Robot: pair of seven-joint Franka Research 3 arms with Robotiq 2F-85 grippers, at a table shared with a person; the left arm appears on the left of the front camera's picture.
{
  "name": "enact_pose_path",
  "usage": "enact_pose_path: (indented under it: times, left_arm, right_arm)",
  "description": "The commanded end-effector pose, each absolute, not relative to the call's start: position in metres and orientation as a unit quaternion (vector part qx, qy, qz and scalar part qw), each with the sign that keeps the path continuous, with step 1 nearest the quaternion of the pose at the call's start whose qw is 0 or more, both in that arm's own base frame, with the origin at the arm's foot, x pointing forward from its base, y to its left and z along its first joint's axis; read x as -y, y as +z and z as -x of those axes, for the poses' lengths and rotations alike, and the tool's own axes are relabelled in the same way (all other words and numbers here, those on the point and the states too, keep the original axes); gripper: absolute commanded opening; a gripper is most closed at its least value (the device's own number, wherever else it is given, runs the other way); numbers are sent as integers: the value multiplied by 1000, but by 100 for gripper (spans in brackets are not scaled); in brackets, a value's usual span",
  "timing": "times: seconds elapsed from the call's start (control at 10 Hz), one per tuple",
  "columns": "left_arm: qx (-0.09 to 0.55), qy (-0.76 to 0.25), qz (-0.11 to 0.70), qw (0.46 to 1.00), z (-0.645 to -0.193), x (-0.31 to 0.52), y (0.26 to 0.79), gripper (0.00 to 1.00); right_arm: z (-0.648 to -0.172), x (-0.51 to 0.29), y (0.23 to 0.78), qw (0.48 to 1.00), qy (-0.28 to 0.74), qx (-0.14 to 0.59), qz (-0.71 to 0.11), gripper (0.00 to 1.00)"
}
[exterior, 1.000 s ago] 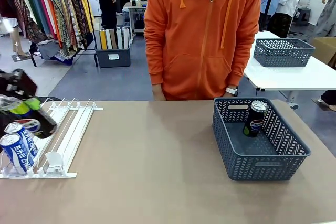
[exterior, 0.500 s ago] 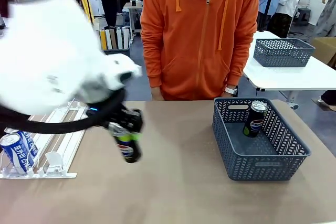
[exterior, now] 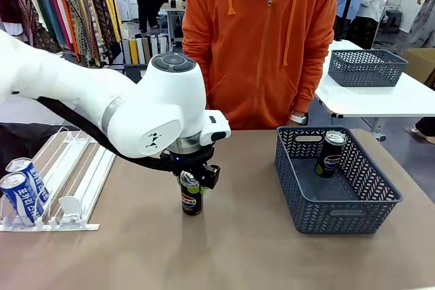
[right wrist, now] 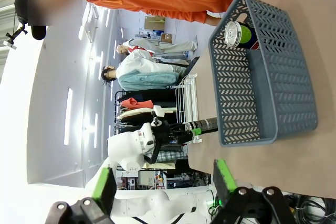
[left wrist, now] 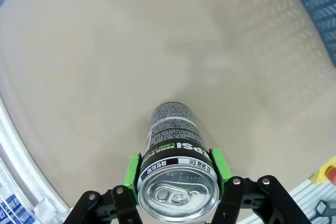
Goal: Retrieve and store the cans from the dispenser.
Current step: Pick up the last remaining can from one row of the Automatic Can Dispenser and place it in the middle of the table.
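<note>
My left gripper (exterior: 194, 178) is shut on a black Pepsi can (exterior: 191, 199) and holds it upright by its top at the table's middle; I cannot tell whether its base touches the table. From the left wrist, green pads (left wrist: 131, 174) clamp that can (left wrist: 173, 129) just under its silver top. The white dispenser (exterior: 75, 174) lies at the left with two blue-and-white Pocari cans (exterior: 19, 191) at its low end. Another Pepsi can (exterior: 331, 154) stands in the grey basket (exterior: 340, 202) at the right. My right gripper (right wrist: 164, 182) is open with nothing between its fingers, off to the side of the basket (right wrist: 273, 82).
A person in an orange hoodie (exterior: 262, 45) stands at the far edge, hands down behind the table. Bare table lies between the held can and the basket. Another grey basket (exterior: 367, 67) sits on a white table behind.
My left arm has carried the Pepsi can from the dispenser rightward to the table's middle and turned it upright. The basket and its can have not moved.
</note>
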State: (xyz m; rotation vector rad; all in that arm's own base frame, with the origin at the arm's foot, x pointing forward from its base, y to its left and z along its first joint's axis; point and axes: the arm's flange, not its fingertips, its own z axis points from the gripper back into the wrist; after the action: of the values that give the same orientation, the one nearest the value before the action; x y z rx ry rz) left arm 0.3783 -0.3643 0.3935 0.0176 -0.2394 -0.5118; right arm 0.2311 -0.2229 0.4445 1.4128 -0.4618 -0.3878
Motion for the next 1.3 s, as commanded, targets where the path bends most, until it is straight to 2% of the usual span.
enact_pose_path:
  times: [0.0, 0.2, 0.3, 0.4, 0.7, 1.0, 1.2]
  left_arm:
    - [123, -241, -15, 963, -386, 379, 397, 0]
    - [108, -229, -19, 967, -389, 379, 393, 0]
    - [103, -224, -13, 969, -390, 378, 392, 54]
    - [104, -222, -10, 969, -390, 378, 393, 100]
    - [124, -205, 4, 971, -381, 369, 413, 100]
    - [194, -149, 32, 969, -337, 322, 506, 100]
    - [195, -100, 63, 974, -303, 268, 563, 100]
  right_arm:
    - [-233, 222, 451, 712, -180, 209, -645, 100]
    - [-233, 222, 451, 712, -180, 209, -645, 100]
    - [-233, 222, 451, 712, -180, 209, -645, 100]
    - [-233, 222, 451, 712, -180, 209, -645, 100]
    - [-233, 222, 451, 712, -180, 209, -645, 100]
    - [-233, 222, 451, 712, -180, 209, -645, 100]
    - [-233, 222, 451, 712, -180, 209, -645, 100]
